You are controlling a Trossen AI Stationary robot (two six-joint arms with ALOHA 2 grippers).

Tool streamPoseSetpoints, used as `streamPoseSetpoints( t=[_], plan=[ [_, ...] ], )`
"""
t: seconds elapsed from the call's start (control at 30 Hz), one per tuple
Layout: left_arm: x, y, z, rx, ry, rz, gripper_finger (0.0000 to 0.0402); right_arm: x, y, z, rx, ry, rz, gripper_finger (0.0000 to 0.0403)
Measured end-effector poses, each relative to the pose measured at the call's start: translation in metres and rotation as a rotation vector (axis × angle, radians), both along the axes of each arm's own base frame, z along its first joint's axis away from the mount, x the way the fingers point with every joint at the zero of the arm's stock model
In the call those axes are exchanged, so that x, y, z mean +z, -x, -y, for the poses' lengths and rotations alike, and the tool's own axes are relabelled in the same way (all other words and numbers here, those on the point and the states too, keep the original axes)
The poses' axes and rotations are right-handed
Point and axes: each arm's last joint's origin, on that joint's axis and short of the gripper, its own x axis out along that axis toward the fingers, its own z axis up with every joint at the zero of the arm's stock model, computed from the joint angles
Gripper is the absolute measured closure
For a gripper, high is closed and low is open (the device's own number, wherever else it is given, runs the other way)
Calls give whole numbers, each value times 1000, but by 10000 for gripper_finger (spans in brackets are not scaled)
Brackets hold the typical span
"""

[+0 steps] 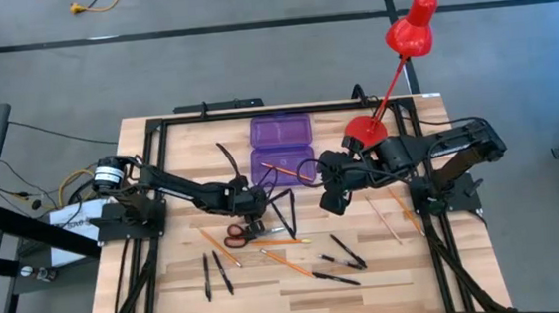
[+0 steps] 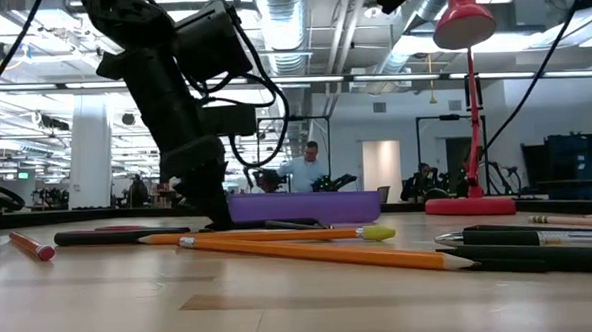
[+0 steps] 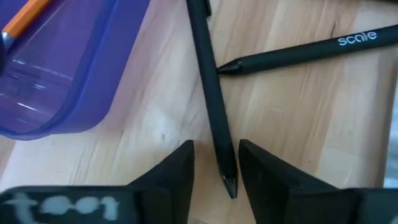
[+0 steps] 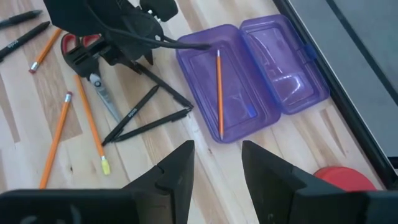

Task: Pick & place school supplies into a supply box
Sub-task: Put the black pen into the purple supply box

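Note:
The open purple box (image 1: 281, 148) lies at the table's far middle with one orange pencil (image 4: 219, 93) inside. My left gripper (image 3: 216, 146) is open and low over the table just near of the box (image 3: 56, 74). Its fingers stand on either side of the end of a black pen (image 3: 211, 93) that lies flat on the wood. That pen and two other black pens (image 4: 146, 121) lie in a rough triangle. My right gripper (image 4: 217, 155) is open and empty, above the table right of the box. Red-handled scissors (image 1: 236, 235) lie near my left gripper (image 1: 261, 206). My left gripper has one finger (image 3: 180, 168) on each side of the black pen's pointed end (image 3: 225, 168), coming from above with the pen running along the gap. I cannot tell whether either finger touches it. The pen lies flat on the table.
Orange pencils (image 1: 286, 242) and black pens (image 1: 345, 253) lie scattered over the near half of the table. Two more pencils (image 1: 394, 212) lie at the right. A red desk lamp (image 1: 365, 128) stands on its base right of the box. People show in the room beyond the table (image 2: 311, 165).

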Motion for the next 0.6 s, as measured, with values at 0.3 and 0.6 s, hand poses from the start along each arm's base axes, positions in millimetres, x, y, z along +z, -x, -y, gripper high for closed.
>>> streamPoseSetpoints(
  t=[0.3, 0.6],
  plan=[
    [0, 0, 0, -8, -5, -5, 383, 0, 0, 0, -2, 3, 1, 274],
    [6, 4, 3, -19, -9, -16, 396, 0, 0, 0, -3, 6, 1, 274]
  ],
)
